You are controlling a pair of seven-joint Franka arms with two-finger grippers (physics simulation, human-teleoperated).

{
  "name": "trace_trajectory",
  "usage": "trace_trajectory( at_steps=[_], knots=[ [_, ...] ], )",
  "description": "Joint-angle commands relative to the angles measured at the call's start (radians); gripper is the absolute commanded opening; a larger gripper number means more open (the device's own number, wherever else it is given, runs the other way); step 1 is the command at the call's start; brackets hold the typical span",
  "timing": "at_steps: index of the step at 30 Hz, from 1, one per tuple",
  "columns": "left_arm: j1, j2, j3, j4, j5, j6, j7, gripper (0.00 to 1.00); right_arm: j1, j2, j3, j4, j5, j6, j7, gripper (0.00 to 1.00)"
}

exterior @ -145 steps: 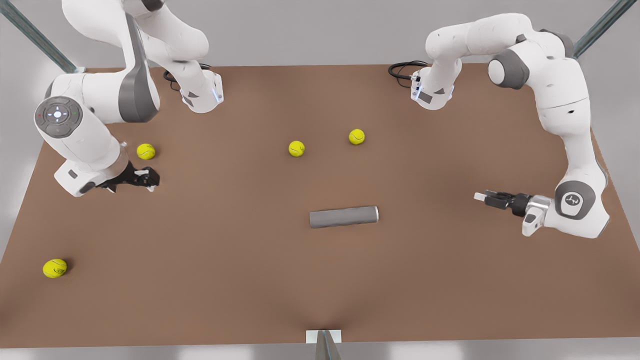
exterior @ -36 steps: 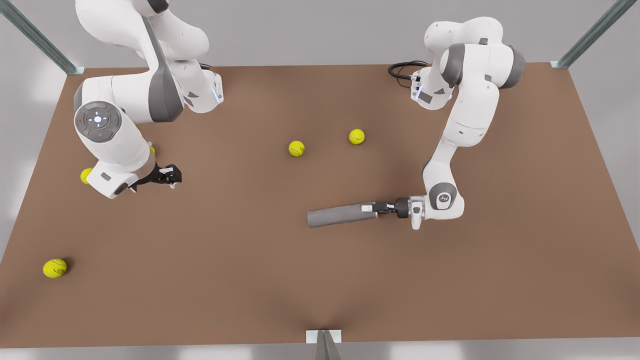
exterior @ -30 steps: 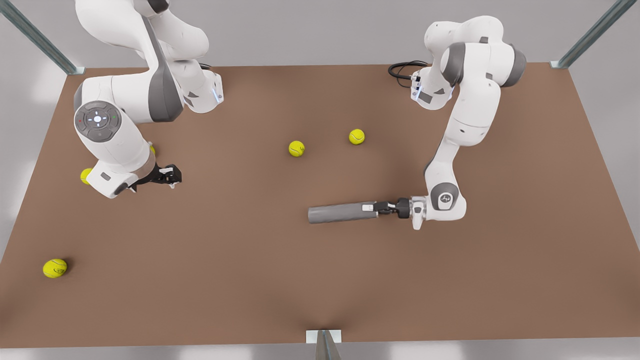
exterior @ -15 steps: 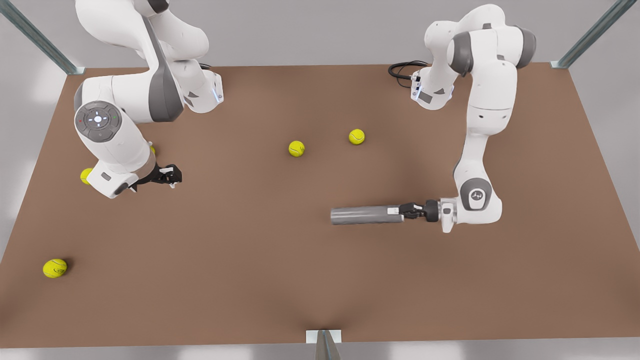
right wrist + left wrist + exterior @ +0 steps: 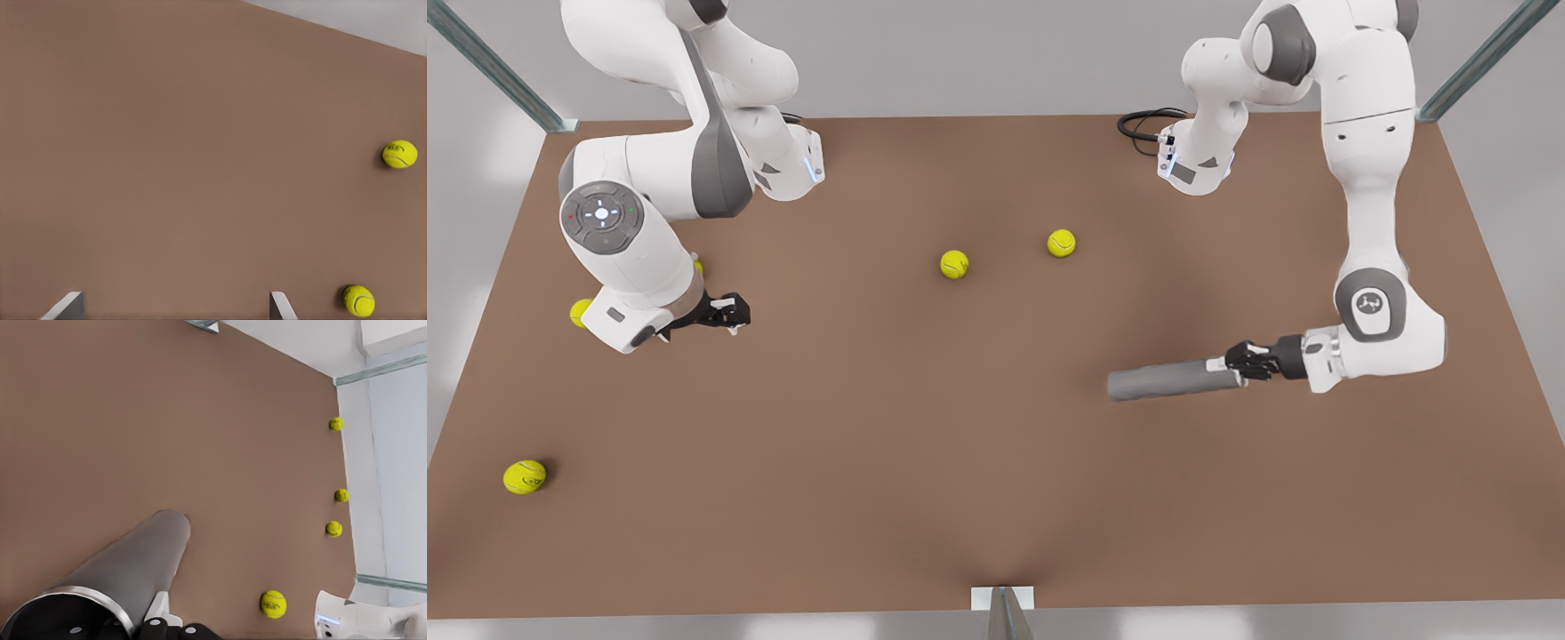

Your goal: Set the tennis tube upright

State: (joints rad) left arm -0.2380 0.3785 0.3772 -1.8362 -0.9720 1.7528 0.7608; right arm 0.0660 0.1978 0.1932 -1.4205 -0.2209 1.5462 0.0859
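Observation:
The tennis tube [image 5: 1165, 380] is a matte grey cylinder, nearly horizontal, low over the brown table [image 5: 925, 498] toward the front view's right. My left gripper [image 5: 1232, 364] is shut on its silvery-rimmed end. In the left wrist view the tennis tube [image 5: 130, 570] runs away from my left gripper [image 5: 133, 623], its far closed end close to the table. My right gripper [image 5: 729, 313] waits near the front view's left side. In the right wrist view my right gripper [image 5: 173, 307] is open with nothing between its two pale fingertips [image 5: 67, 305].
Yellow-green tennis balls lie about: two mid-table [image 5: 954, 264] [image 5: 1061, 243], one at the front left [image 5: 525, 476], two partly behind the right arm [image 5: 580, 312]. The right wrist view has two balls [image 5: 399, 154] [image 5: 359, 300]. A black cable [image 5: 1143, 123] coils at the back.
My left gripper closed on the tube's rimmed end and has dragged it steadily toward the front view's right. The right arm has stayed still over the last second.

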Motion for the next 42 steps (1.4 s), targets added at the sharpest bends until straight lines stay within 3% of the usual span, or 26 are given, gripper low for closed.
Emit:
trace_trajectory(
  at_steps=[1, 9, 19, 42],
  knots=[
    [0.000, -0.004, 0.000, 0.000, 0.150, 0.007, 0.000, 0.21, 0.000, 0.000, 0.000, 0.000, 0.000, 0.000, 0.000, 1.00],
    [0.049, -0.047, -0.001, 0.072, 0.460, 0.051, -0.054, 0.21, -0.002, 0.005, -0.001, 0.000, -0.003, 0.002, 0.002, 1.00],
    [0.049, -0.062, -0.001, 0.106, 0.513, 0.042, -0.103, 0.21, -0.002, 0.011, 0.000, 0.014, -0.002, 0.000, 0.000, 1.00],
    [0.043, -0.053, -0.009, 0.158, 0.882, 0.082, -0.339, 0.21, -0.003, 0.011, 0.000, 0.014, -0.003, 0.000, 0.000, 1.00]
  ],
)
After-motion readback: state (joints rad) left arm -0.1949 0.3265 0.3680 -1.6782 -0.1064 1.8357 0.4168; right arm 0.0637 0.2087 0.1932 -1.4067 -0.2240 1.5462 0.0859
